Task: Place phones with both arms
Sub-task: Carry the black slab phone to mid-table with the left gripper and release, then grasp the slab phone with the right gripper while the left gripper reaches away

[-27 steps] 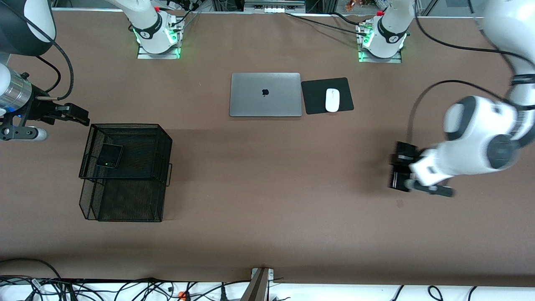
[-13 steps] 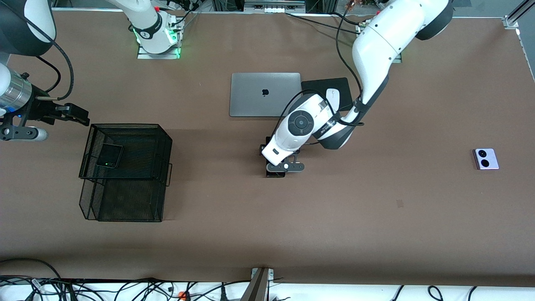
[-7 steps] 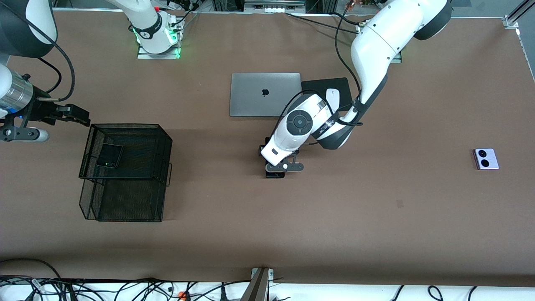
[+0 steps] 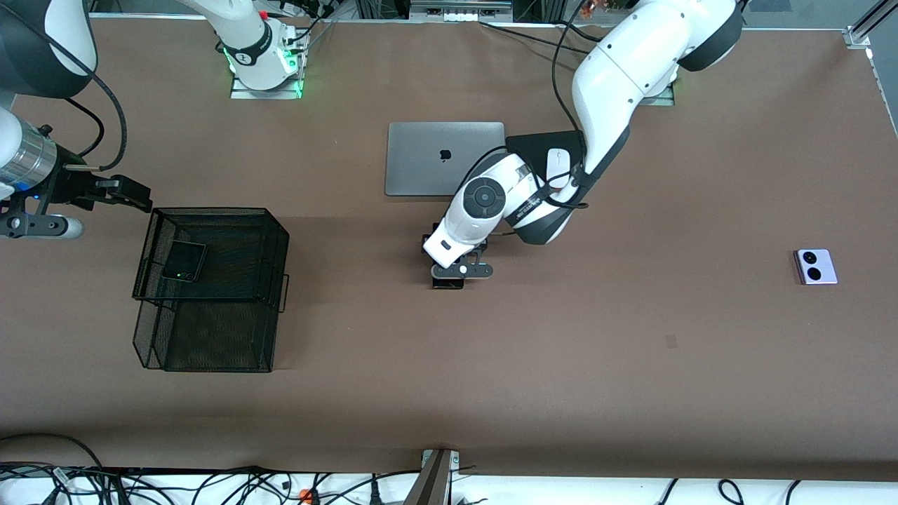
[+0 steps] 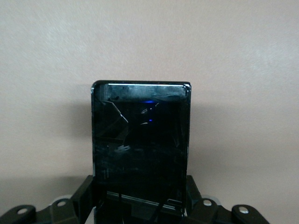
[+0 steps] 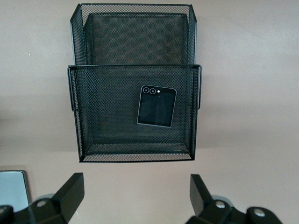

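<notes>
Left gripper (image 4: 449,275), frame centre: jaws clamped on long black phone (image 5: 140,149) over bare bench (image 4: 561,351). Right gripper (image 4: 126,193), upper left, waiting: jaws wide, empty, above mesh tray (image 4: 270,231).

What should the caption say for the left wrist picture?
Left gripper shut on the long black phone above the brown table.

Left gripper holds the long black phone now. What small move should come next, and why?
Probably set it down on the table. The left gripper, shut on the long black phone, is over bare table in the middle; the small black phone already lies in the tray's upper tier.
</notes>
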